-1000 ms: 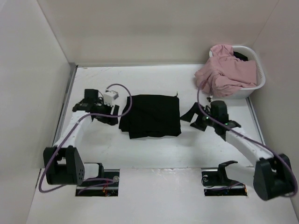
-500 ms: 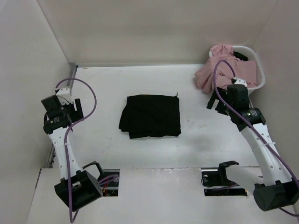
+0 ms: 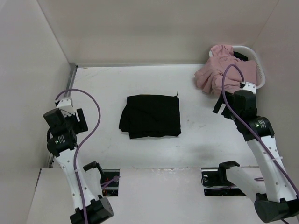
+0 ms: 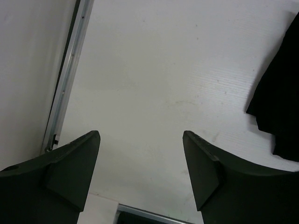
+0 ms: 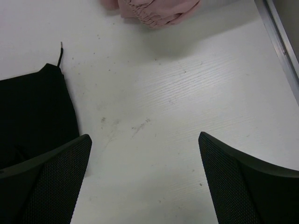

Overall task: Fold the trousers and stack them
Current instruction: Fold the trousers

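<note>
The black trousers (image 3: 151, 115) lie folded into a flat, roughly square bundle in the middle of the white table. Their edge shows at the right of the left wrist view (image 4: 279, 107) and at the left of the right wrist view (image 5: 32, 119). My left gripper (image 4: 141, 140) is open and empty, raised over the table's left side, well apart from the trousers. My right gripper (image 5: 145, 140) is open and empty, raised over the table to the right of the trousers, near the basket.
A white basket (image 3: 259, 74) at the back right holds a pale pink garment (image 3: 224, 70) that spills over its rim; its hem shows in the right wrist view (image 5: 154, 11). A metal rail (image 4: 67, 79) runs along the left wall. Walls enclose the table.
Both arms have drawn back from the trousers' sides and risen: the left toward the left wall, the right toward the basket. The folded trousers have not moved.
</note>
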{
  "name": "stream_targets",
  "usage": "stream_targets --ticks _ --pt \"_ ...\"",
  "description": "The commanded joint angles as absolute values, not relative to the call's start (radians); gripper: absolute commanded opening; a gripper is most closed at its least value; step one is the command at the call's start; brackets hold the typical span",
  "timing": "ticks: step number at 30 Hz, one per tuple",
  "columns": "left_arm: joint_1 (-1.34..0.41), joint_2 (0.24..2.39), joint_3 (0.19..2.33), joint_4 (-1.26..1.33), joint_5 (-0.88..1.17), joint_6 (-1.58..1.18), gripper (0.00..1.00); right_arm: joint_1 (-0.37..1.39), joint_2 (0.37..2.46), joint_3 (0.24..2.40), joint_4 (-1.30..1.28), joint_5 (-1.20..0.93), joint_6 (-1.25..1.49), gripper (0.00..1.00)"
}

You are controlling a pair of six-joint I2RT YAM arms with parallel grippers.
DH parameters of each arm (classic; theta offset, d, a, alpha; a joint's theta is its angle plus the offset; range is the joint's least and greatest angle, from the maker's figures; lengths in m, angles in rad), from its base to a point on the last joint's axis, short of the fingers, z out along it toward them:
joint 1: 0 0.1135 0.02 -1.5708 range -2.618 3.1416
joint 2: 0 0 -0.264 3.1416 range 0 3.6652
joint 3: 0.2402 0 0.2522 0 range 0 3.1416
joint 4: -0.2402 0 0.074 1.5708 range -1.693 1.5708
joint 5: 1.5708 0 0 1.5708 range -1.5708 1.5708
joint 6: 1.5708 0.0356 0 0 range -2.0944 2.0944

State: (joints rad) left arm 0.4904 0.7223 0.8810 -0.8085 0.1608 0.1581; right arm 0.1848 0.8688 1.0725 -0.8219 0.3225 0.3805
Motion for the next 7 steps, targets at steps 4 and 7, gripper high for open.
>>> stream_targets --ticks 4,7 --pt "0.483 0.647 0.917 -0.965 0.163 0.199 0.71 0.197 0.804 1.080 -0.834 0.258 0.345 1.00" --pt "0.479 0.603 0.933 -1.023 0.163 0.222 0.71 0.209 0.724 1.049 -0.838 0.297 0.350 1.00"
